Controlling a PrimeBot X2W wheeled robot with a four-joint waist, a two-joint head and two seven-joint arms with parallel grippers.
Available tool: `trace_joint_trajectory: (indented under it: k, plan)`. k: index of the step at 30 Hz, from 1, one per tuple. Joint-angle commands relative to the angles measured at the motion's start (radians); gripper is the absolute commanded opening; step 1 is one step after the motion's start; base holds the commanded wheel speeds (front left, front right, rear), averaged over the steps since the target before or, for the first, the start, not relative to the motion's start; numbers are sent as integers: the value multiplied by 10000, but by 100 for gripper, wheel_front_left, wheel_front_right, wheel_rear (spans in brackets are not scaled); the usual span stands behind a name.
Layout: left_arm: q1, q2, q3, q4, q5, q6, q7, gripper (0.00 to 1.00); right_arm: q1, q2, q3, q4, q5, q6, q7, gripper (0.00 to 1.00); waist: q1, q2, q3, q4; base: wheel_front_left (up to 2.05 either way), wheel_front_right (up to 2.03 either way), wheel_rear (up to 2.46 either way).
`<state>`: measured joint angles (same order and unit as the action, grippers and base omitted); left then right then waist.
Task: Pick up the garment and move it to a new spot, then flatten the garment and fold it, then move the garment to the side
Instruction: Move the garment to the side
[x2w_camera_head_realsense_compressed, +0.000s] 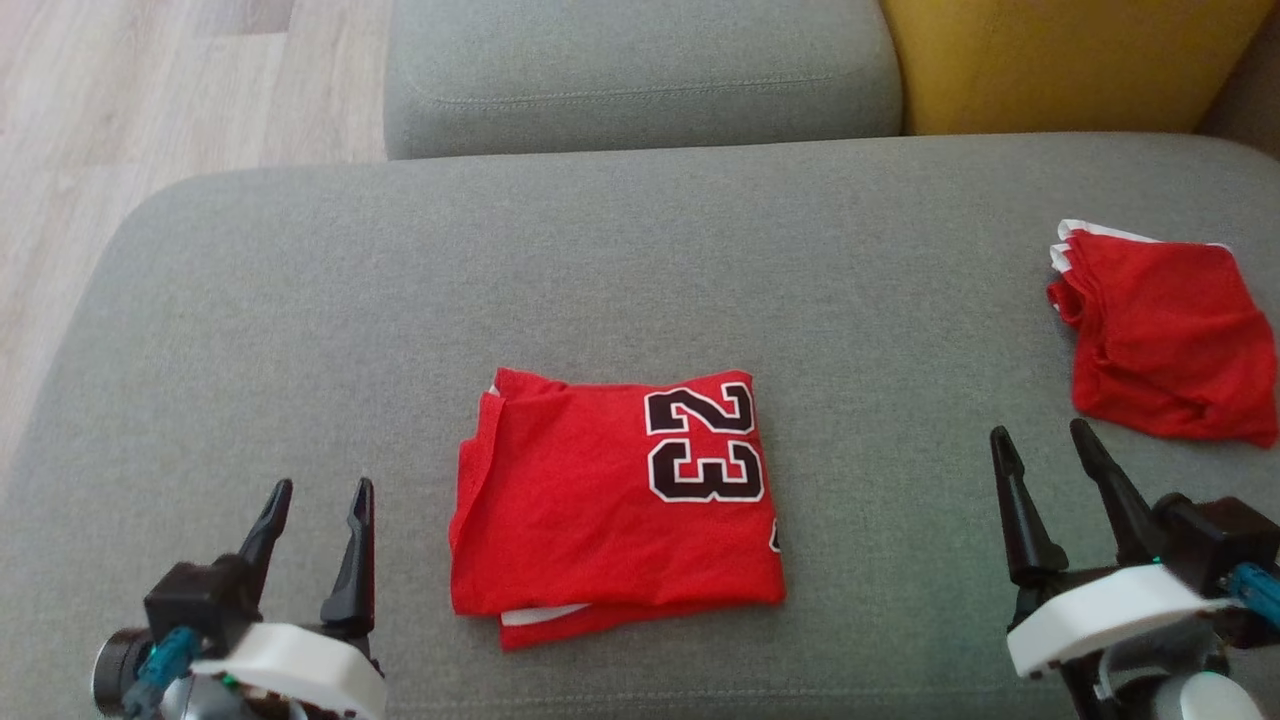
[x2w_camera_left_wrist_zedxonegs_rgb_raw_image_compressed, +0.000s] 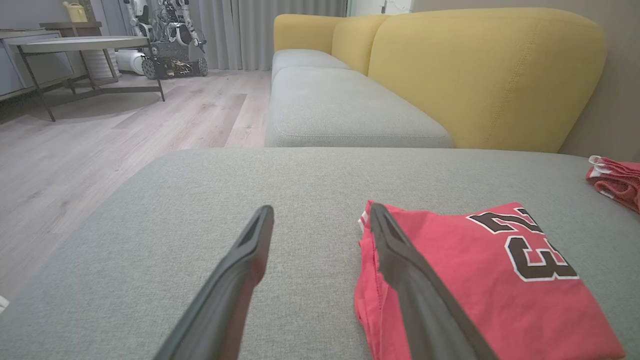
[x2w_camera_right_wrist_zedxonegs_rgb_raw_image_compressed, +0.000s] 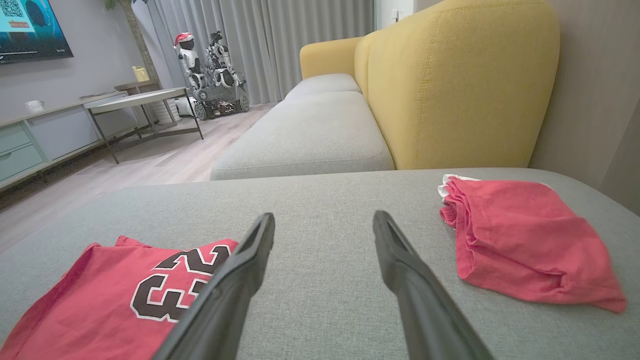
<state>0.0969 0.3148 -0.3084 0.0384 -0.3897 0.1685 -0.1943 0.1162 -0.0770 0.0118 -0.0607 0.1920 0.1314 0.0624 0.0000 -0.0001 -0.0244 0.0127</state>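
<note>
A red jersey garment (x2w_camera_head_realsense_compressed: 610, 500) with a black "23" lies folded into a rough square on the grey cushion (x2w_camera_head_realsense_compressed: 640, 260), near its front middle. It also shows at the right of the left wrist view (x2w_camera_left_wrist_zedxonegs_rgb_raw_image_compressed: 480, 280) and at the lower left of the right wrist view (x2w_camera_right_wrist_zedxonegs_rgb_raw_image_compressed: 115, 300). My left gripper (x2w_camera_head_realsense_compressed: 318, 498) is open, low at the left of the garment and apart from it, with nothing between its fingers. My right gripper (x2w_camera_head_realsense_compressed: 1045, 443) is open at the garment's right, also holding nothing. Both hover over bare cushion (x2w_camera_left_wrist_zedxonegs_rgb_raw_image_compressed: 200, 210).
A second red garment (x2w_camera_head_realsense_compressed: 1165, 335) lies folded loosely at the cushion's right edge, beyond my right gripper. A yellow backrest (x2w_camera_head_realsense_compressed: 1060, 60) and another grey seat cushion (x2w_camera_head_realsense_compressed: 640, 75) stand behind. Wooden floor (x2w_camera_head_realsense_compressed: 150, 90) drops off at the left. A table (x2w_camera_right_wrist_zedxonegs_rgb_raw_image_compressed: 140, 100) and another robot (x2w_camera_right_wrist_zedxonegs_rgb_raw_image_compressed: 210, 75) stand far off.
</note>
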Motion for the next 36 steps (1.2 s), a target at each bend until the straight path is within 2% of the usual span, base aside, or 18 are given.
trace_joint_trajectory:
  k: [1,10,19,29,30,32,36]
  plan:
    - [-565,243,353,-374,74,80,-66,100,-259,-136,138,-280,-27,-7,56,100,0,1,63,84,0,0,0]
    - [-1400,233,199,-452,231,-120,-204,100,-695,-93,433,431,-143,-7,439,100,0,1,825,784,0,0,0]
    - [-2645,-117,90,-177,349,-488,-556,100,-1855,66,1365,2084,-47,-7,620,100,0,1,1896,1802,0,0,0]
    - [-3094,-458,251,112,481,-778,-667,100,-2638,175,2068,3616,202,-7,1714,100,0,1,2472,2024,0,0,0]
    - [-3107,-478,293,111,506,-802,-668,100,-2698,183,2096,3700,236,-7,1828,56,0,1,2502,1980,0,0,0]
    - [-3115,-511,392,95,562,-848,-670,100,-2823,196,2204,3721,301,-7,1901,0,0,1,2552,1848,0,0,0]
    - [-3106,-545,578,22,694,-954,-672,100,-3082,170,2355,3534,373,-7,1854,0,0,1,2634,1441,0,0,0]
